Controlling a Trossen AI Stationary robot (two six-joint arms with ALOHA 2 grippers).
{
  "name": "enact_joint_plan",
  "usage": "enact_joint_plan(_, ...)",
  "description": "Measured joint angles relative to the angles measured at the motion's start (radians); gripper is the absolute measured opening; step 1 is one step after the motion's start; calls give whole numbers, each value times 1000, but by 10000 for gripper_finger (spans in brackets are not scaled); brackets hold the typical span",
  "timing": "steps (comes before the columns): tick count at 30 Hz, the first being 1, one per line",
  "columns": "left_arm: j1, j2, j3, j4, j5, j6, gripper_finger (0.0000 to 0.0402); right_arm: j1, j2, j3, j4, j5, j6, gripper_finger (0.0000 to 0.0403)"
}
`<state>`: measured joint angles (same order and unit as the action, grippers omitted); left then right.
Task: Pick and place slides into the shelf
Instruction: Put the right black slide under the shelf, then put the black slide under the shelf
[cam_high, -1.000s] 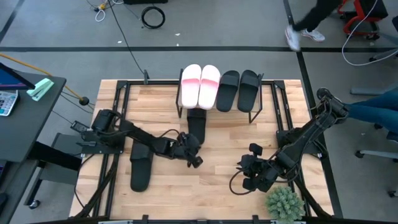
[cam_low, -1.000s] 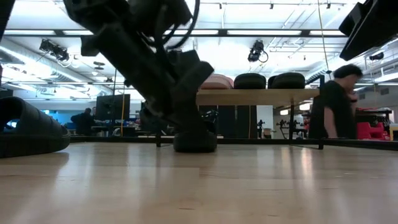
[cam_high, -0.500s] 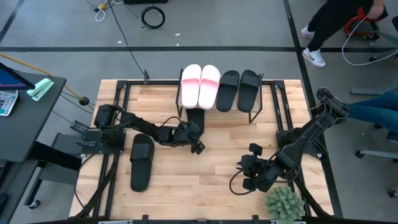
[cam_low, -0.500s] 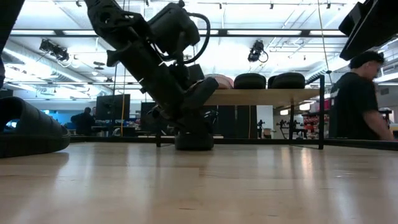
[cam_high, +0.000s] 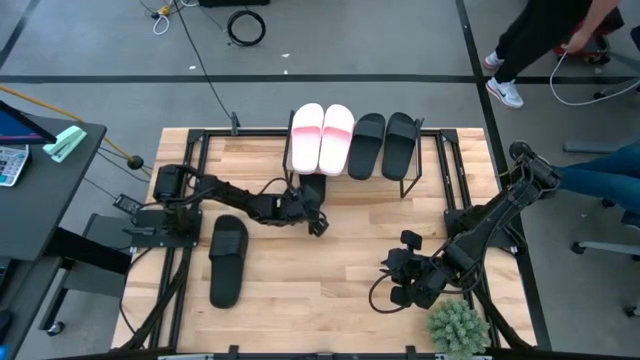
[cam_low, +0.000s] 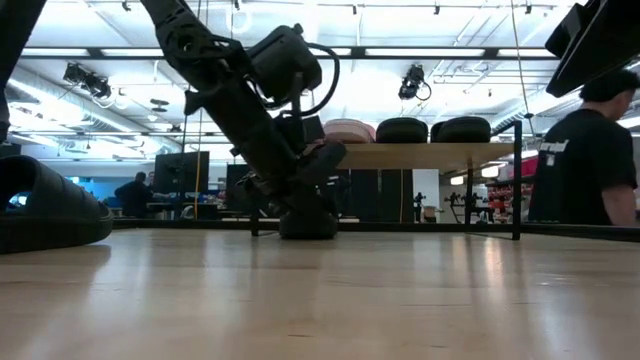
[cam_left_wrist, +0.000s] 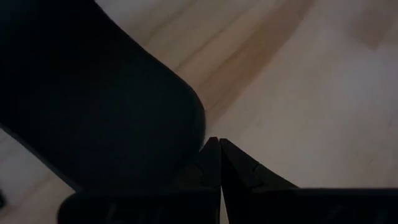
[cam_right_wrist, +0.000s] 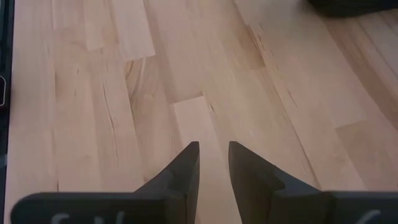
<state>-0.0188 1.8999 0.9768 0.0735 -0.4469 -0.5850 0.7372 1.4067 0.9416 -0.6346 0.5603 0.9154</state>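
Observation:
The shelf (cam_high: 411, 172) stands at the table's far edge. On its top board (cam_low: 430, 155) rest two pink slides (cam_high: 322, 138) and two black slides (cam_high: 384, 144). A third black slide (cam_high: 313, 188) lies flat on the table with its far part under that board. My left gripper (cam_high: 309, 207) is shut at this slide's near end, slanting down from the left. A fourth black slide (cam_high: 226, 260) lies sole-down toward the table's left near side. My right gripper (cam_high: 412, 283) waits low over the right near part of the table, its fingers slightly apart. My left gripper (cam_left_wrist: 219, 142) is shut, and the outer side of one finger (cam_left_wrist: 202, 163) lies against the rounded near end (cam_left_wrist: 186, 118) of the black slide. The fingers come slanting down from the table's left side. The slide lies flat on the table (cam_low: 308, 226).
A small green plant (cam_high: 458, 325) stands at the near right corner beside my right arm. Black rails (cam_high: 190, 170) run along both table sides. A person (cam_low: 585, 160) stands beyond the table at right. Bare wood (cam_high: 340, 280) lies between the two arms.
My left gripper has moved toward the far edge and the shelf with its fingers shut. The black slide in front of it has slid along the table farther under the shelf's board. A person beyond the table has walked on.

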Motion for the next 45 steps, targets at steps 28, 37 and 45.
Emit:
enact_joint_plan(28,-722,-443,13,-748,62,-113,4,1,0,0,14,1,-24,92)
enact_joint_plan(37,-786,-443,14,-1076,81,-368,79,0,0,0,15,1,-29,92)
enact_joint_plan(45,-776,-441,14,-1208,78,-352,167,-2,0,0,15,9,-45,92)
